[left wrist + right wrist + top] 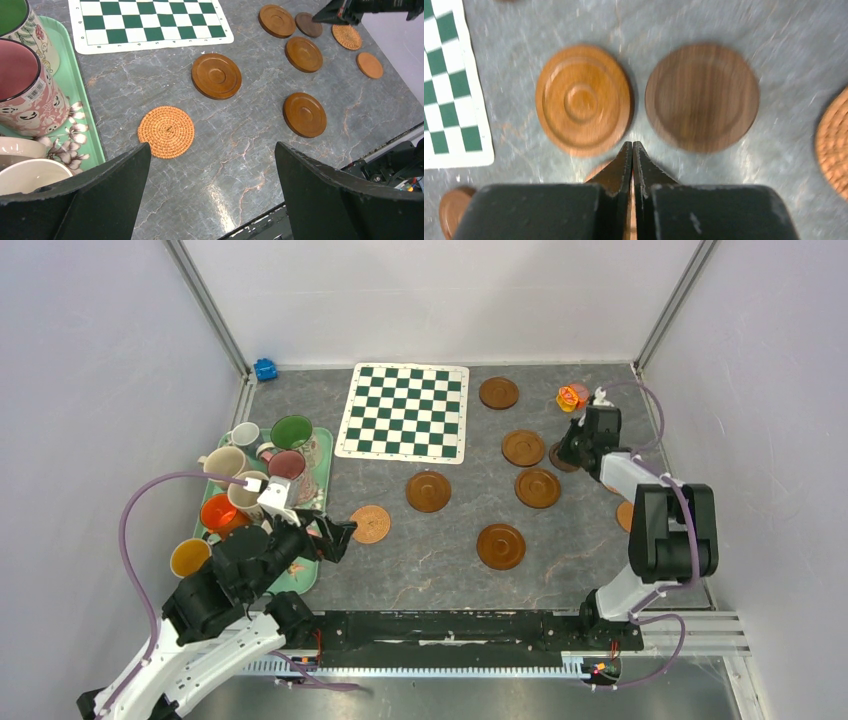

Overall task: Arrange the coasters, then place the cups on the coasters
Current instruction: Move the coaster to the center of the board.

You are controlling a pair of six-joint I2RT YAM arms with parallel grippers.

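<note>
On the table (450,540), cups (225,462) crowd the tray (75,85) at centre-left; they look rigid and breakable, best taken by rim or handle. Coasters (428,491) lie scattered centre and right, probably light and stiff, best pinched at the edge. Left fingers (115,190) are spread and empty, right fingers (624,165) clenched on nothing.

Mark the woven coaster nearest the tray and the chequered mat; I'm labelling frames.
woven coaster (166,132): left wrist view, centre of its weave.
chequered mat (404,412): top external view, a middle square.

Right of the right gripper (632,146), a blurred woven coaster (835,142) runs off the picture's edge, and just below its tips a wooden coaster (597,169) lies mostly hidden beneath it.
</note>
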